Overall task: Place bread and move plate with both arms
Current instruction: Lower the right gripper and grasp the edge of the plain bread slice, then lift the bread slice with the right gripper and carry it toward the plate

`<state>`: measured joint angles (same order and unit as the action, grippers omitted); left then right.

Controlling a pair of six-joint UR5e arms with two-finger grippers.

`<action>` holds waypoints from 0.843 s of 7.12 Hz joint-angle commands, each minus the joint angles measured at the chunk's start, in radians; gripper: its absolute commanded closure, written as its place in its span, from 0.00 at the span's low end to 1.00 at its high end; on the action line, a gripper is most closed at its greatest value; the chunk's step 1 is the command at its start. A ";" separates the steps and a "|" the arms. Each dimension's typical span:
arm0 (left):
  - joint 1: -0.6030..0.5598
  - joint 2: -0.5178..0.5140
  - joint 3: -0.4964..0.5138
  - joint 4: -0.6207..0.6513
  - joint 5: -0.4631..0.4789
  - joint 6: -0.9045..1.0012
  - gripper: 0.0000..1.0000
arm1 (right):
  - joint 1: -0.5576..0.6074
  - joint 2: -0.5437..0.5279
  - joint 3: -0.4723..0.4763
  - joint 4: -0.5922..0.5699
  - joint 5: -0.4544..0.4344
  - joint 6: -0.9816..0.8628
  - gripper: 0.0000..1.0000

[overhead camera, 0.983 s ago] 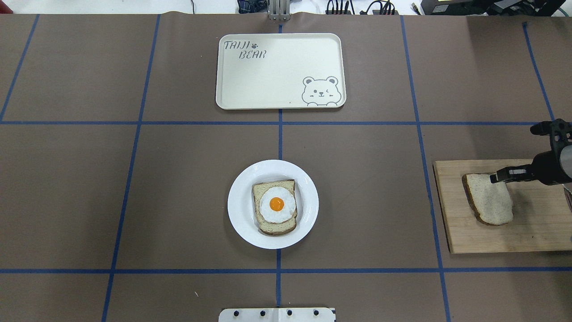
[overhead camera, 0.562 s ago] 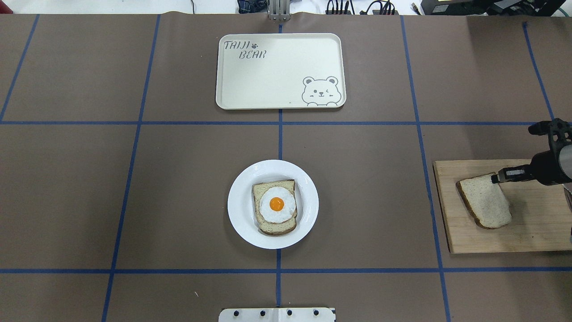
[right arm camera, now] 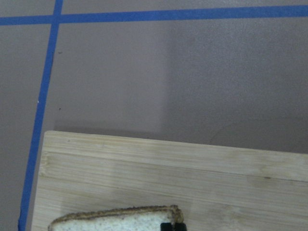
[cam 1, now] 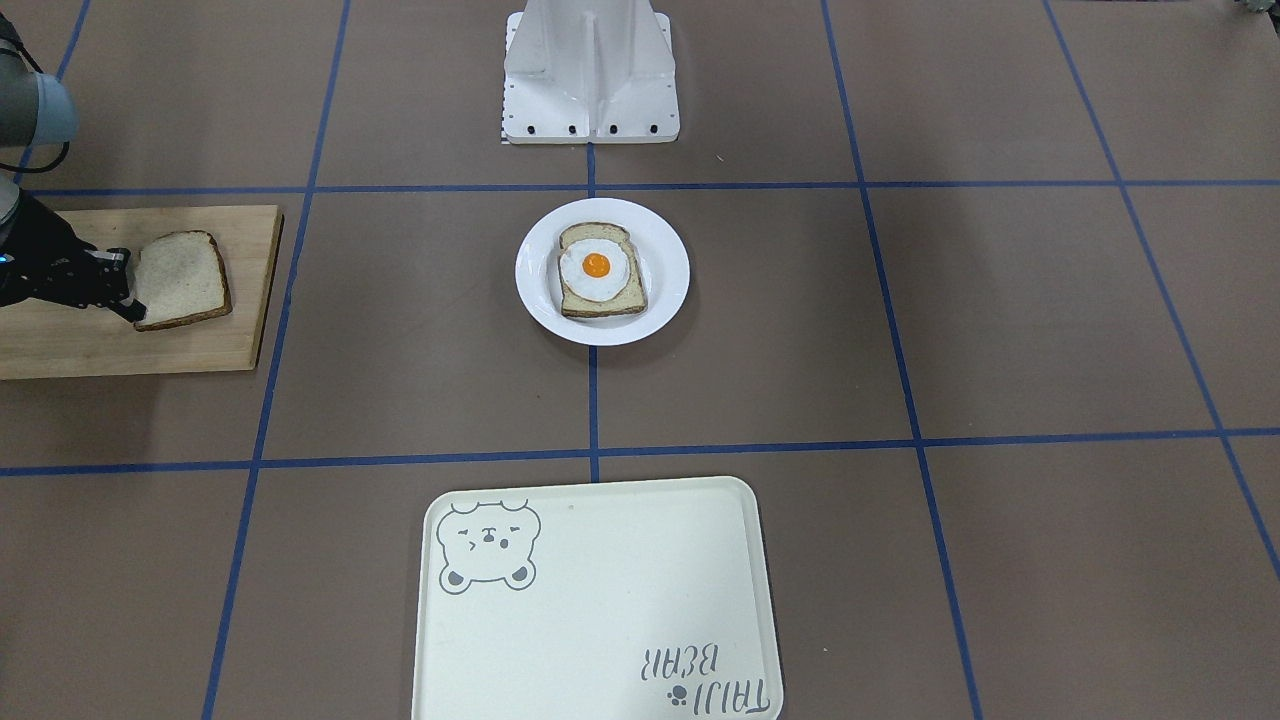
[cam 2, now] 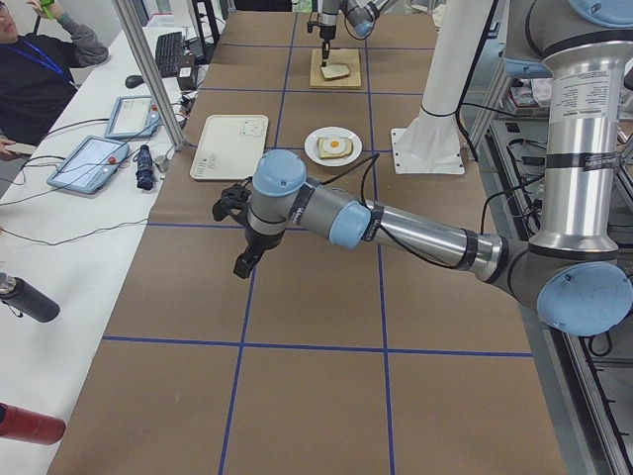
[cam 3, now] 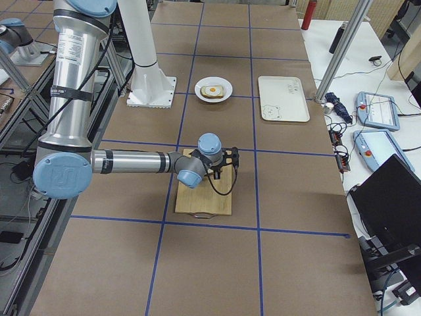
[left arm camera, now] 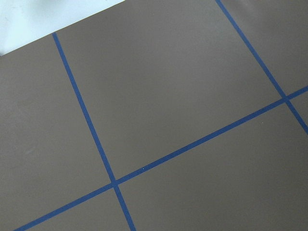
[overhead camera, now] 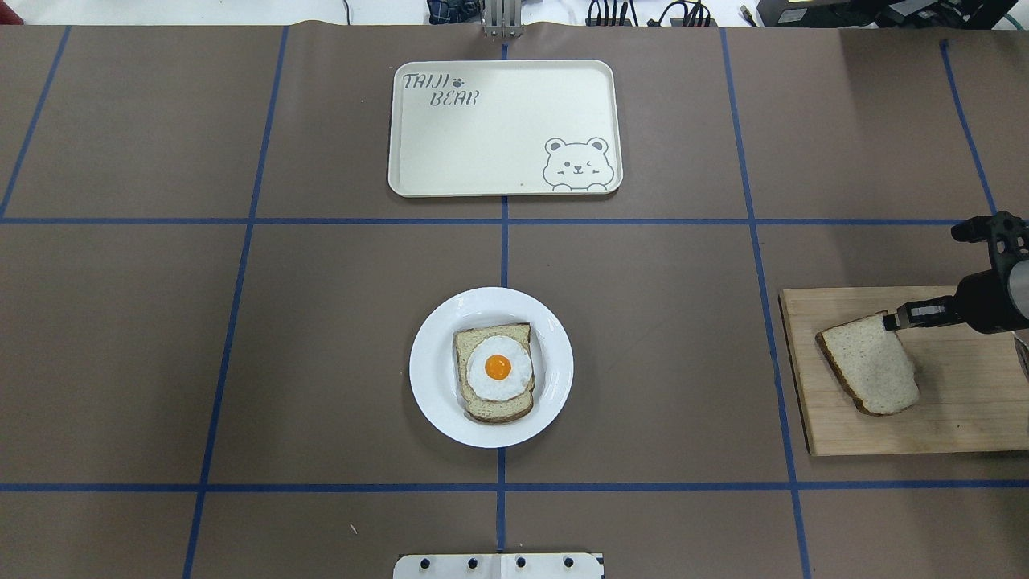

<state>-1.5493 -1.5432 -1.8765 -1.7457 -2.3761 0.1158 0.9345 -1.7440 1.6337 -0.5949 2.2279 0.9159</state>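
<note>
The right end effector (overhead camera: 891, 322) is clamped on 1 corner of the bread (overhead camera: 870, 366). The bread is tilted over the wooden board (overhead camera: 965, 418), at 3 o'clock from the plate (overhead camera: 434, 386) in the overhead view. The left end effector (cam 2: 242, 265) hangs above the desk (cam 2: 316, 396); I cannot tell whether its fingers are apart or together.

arms (cam 2: 425, 237): silver-grey tubes | light-blue joint caps (cam 2: 280, 173) | white pedestal base (cam 1: 590, 70)

Table (overhead camera: 120, 362), brown covering, blue tape grid (overhead camera: 241, 221). White bench (cam 2: 59, 257) at 9 o'clock, left side view; aluminium post (cam 2: 150, 74) beside.
</note>
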 commanded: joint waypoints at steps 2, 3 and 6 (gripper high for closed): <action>0.002 0.000 -0.003 0.000 0.000 -0.002 0.02 | 0.076 -0.005 0.005 0.044 0.120 -0.002 1.00; 0.000 0.000 -0.003 0.000 0.000 -0.002 0.02 | 0.133 -0.005 0.006 0.044 0.184 -0.002 1.00; 0.002 0.000 -0.003 0.000 0.000 -0.002 0.02 | 0.260 0.001 0.005 0.046 0.349 0.001 1.00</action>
<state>-1.5480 -1.5432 -1.8801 -1.7457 -2.3761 0.1135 1.1561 -1.7448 1.6394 -0.5491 2.5283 0.9150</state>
